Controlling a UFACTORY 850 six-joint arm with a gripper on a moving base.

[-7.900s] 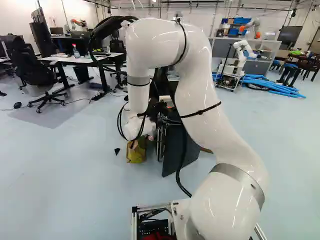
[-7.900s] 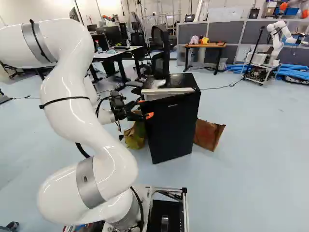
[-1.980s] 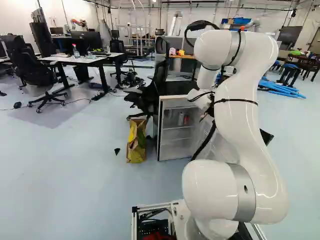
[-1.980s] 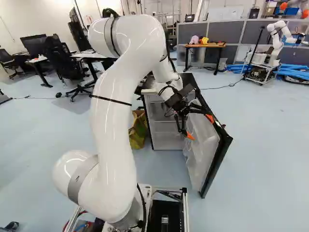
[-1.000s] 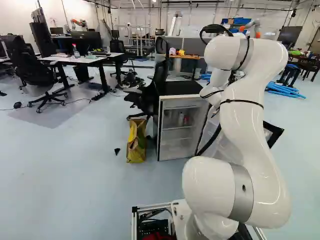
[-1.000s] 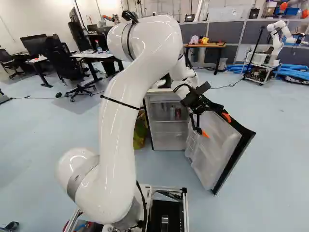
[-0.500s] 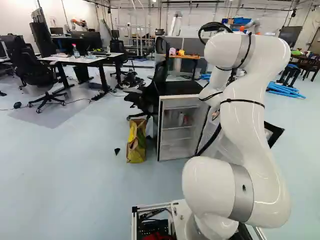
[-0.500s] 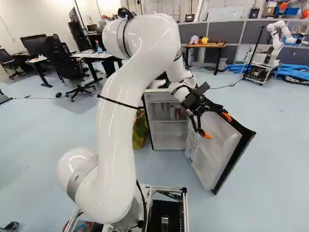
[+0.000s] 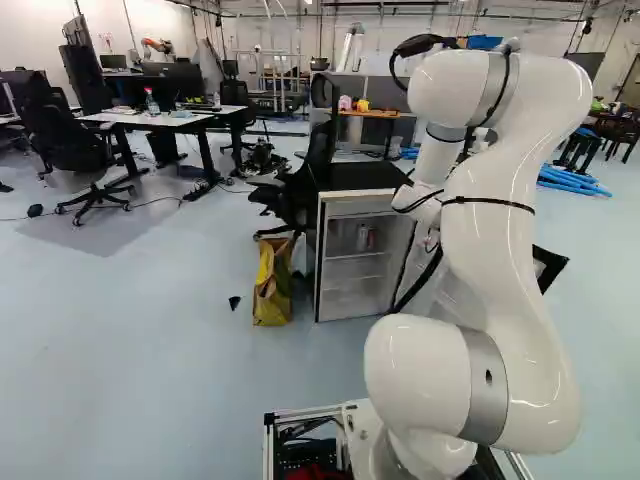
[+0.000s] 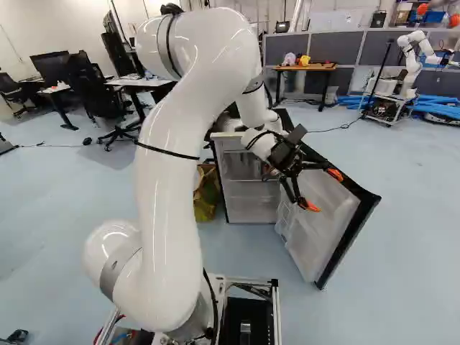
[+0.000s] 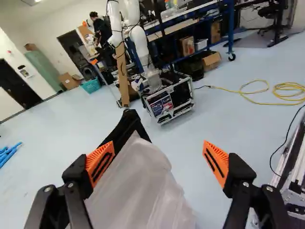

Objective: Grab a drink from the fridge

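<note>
A: What do we record of the surface and the room?

B: We record a smooth, pale blue floor (image 10: 402,237) with the fridge (image 9: 355,290) standing on it, its door (image 10: 323,215) swung wide. A yellow paper bag (image 9: 272,285) stands on the floor near it, at the left of the fridge in the left base view. Behind the fridge we note a black chair (image 9: 315,165).

A: And further off?

B: In the right base view we see a wooden worktop (image 10: 309,67) before grey partitions (image 10: 345,49), with another robot (image 10: 412,65) and blue tubes (image 10: 438,108) at the right. In the wrist view a yellow cable (image 11: 286,88) lies coiled on the floor.

A: Where are the drinks?

B: We find a silver can (image 9: 362,238) and a reddish can (image 9: 371,240) inside the fridge, upright on an upper shelf, side by side. Whether they touch, we cannot tell.

A: Position and state of the tool?

B: We find the tool (image 10: 322,190) outside the fridge, by the inner face of the door, to the right of both cans in the right base view. It is released, its fingers well apart. Whether a finger touches the door, we cannot tell.
</note>
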